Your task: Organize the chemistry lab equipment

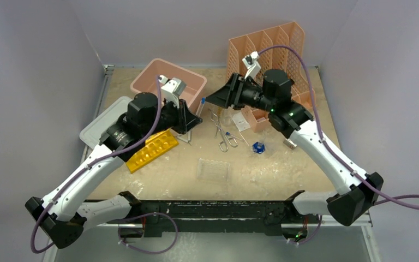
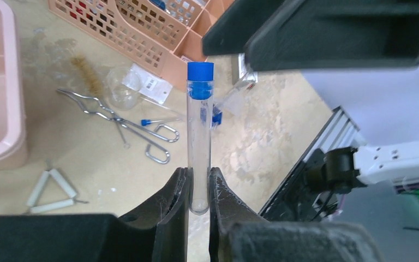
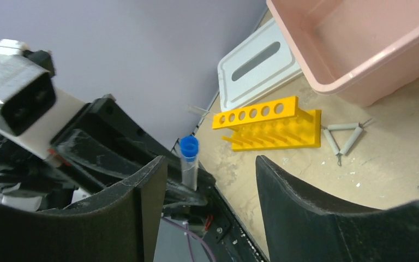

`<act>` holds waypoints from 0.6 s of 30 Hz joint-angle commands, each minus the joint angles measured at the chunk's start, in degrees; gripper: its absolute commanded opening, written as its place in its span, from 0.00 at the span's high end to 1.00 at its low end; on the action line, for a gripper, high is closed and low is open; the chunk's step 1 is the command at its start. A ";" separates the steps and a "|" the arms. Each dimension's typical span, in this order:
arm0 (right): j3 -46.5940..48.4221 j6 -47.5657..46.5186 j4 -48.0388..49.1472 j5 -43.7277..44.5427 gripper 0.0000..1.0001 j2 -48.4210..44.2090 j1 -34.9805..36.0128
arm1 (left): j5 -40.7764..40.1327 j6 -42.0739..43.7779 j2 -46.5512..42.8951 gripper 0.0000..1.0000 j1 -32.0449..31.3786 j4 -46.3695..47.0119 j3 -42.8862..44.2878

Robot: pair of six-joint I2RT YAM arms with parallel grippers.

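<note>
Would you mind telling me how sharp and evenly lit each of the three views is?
Top external: soft, even light, no hard shadows; the clear tray nearly vanishes against the table. Left wrist: the blue-capped tube is crisp, the left hand gripping it dark and soft. Right wrist: the yellow rack is sharp, the right hand dark and blurred.

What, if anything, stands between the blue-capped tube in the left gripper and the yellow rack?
The left gripper itself and the white clay triangle do. The left gripper holds the blue-capped tube, and the triangle lies on the table by the yellow rack. The open right gripper is close beside the tube.
</note>
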 commanded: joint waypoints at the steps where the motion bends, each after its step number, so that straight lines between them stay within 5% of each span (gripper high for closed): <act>1: 8.01 -5.44 -6.79 -9.55 0.37 0.52 -1.16 | 0.79 12.79 1.38 1.00 0.03 -7.27 5.54; 18: 8.72 -6.14 -9.27 -14.13 0.52 5.67 -1.13 | 4.75 18.79 3.60 1.00 0.02 -9.39 7.69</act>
